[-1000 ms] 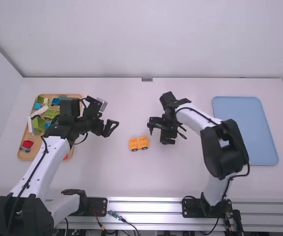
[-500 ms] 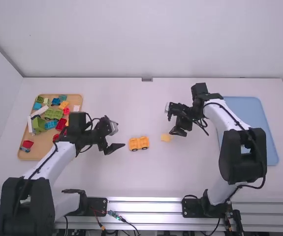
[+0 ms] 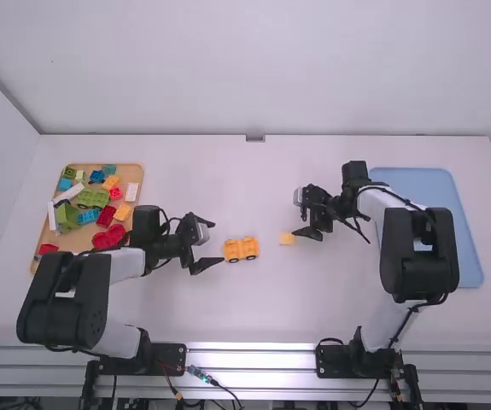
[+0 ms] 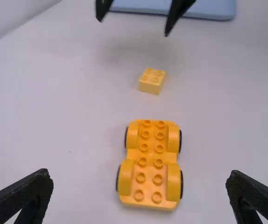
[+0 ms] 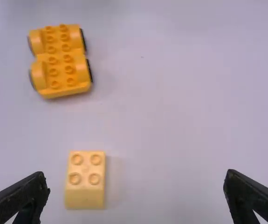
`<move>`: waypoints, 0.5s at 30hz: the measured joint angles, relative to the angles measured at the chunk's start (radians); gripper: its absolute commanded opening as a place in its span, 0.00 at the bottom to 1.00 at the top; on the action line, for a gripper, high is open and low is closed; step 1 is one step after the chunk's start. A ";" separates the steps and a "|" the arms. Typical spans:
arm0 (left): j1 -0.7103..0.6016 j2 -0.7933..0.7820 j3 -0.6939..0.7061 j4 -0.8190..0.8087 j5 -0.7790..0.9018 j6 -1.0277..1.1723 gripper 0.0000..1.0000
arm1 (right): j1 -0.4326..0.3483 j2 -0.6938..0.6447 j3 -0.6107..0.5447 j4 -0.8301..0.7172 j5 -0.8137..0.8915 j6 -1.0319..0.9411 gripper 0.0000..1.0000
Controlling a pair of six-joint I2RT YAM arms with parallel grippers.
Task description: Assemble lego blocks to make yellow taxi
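An orange-yellow wheeled base (image 3: 241, 248) stands on the table between the arms, studs up. To its right, apart from it, lies a small light-yellow brick (image 3: 287, 239). My left gripper (image 3: 208, 247) is just left of the base, open and holding nothing. My right gripper (image 3: 303, 215) is open above and to the right of the brick. In the left wrist view the base (image 4: 150, 163) is between and beyond the spread fingers of my left gripper (image 4: 140, 196). In the right wrist view the brick (image 5: 85, 182) is near my right gripper (image 5: 136, 196).
A wooden tray (image 3: 37, 260) with several coloured blocks stands at the left, partly behind the left arm. A light-blue tray (image 3: 458, 248) lies at the right, with the right arm over its near left part.
Both arms have moved: the left gripper came right and down toward the base, and the right gripper shifted a little and turned, uncovering the light-yellow brick on the table.
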 measured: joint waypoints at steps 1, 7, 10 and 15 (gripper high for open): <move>-0.007 0.019 0.017 -0.037 0.001 0.016 0.99 | 0.006 0.000 -0.016 0.037 0.006 0.031 0.99; -0.063 0.091 0.102 -0.196 -0.003 0.133 0.99 | 0.071 0.000 -0.091 0.185 0.030 0.166 0.99; -0.103 0.117 0.125 -0.200 -0.020 0.165 0.99 | 0.107 0.000 -0.127 0.265 0.069 0.192 0.99; -0.130 0.132 0.126 -0.139 -0.041 0.155 0.99 | 0.143 0.000 -0.176 0.355 0.119 0.205 0.99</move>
